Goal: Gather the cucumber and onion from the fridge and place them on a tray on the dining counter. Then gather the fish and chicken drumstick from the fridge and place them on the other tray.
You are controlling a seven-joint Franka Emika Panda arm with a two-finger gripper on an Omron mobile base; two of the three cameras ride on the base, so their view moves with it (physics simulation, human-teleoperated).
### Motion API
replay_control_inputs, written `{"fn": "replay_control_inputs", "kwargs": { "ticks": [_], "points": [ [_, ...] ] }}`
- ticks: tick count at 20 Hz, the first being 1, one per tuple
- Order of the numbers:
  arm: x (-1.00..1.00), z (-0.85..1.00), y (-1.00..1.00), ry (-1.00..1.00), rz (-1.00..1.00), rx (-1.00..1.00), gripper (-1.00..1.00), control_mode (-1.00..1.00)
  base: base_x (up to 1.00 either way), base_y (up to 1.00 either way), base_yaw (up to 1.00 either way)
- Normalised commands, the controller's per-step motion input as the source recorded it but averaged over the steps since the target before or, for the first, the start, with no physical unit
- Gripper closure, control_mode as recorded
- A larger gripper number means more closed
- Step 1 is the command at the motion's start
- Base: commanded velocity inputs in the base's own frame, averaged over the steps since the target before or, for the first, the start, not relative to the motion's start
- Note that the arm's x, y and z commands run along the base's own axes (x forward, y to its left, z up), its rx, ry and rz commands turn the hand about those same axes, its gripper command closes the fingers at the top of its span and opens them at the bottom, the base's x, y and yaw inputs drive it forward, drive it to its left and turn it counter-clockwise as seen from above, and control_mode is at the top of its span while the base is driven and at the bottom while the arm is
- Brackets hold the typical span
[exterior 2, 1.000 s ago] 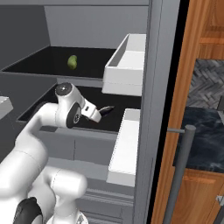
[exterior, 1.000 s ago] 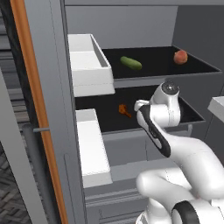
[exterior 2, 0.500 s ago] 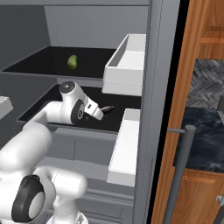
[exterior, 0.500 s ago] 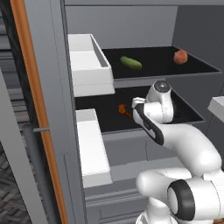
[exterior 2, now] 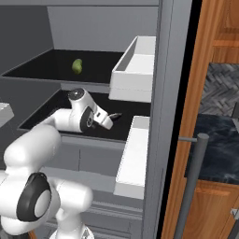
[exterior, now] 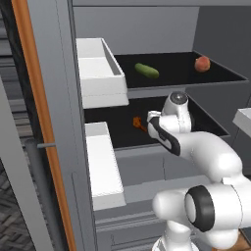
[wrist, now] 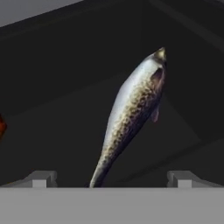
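The hand [wrist: 112,179] is spread wide with nothing in it, reaching into the fridge's [exterior: 59,98] lower shelf over the fish [wrist: 131,109], whose tail lies between the fingertips. The cucumber [exterior: 146,70] and onion [exterior: 202,63] sit on the upper shelf, the chicken drumstick [exterior: 138,122] left of the hand. Closing on that thin tail risks the slick fish slipping out.

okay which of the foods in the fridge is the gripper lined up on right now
The fish, silver and speckled, on the lower shelf between the open gripper tips; cucumber and onion lie on the upper shelf.
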Motion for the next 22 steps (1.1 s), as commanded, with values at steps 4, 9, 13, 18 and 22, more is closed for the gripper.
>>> {"fn": "replay_control_inputs", "kwargs": {
  "ticks": [4,9,13,18,22],
  "points": [
    [0.19,-0.23,-0.07,0.00,0.00,0.00,-1.00,-1.00,0.00,0.00,0.00],
    [0.29,-0.19,-0.02,0.00,0.00,0.00,-1.00,-1.00,0.00,0.00,0.00],
    [0.31,-0.22,-0.03,0.01,0.00,0.00,-1.00,-1.00,0.00,0.00,0.00],
    [0.27,-0.31,-0.06,0.02,0.00,0.00,-1.00,-1.00,0.00,0.00,0.00],
    [-0.08,-0.42,-0.14,0.00,0.00,0.00,-1.00,-1.00,0.00,0.00,0.00]
  ]
}}
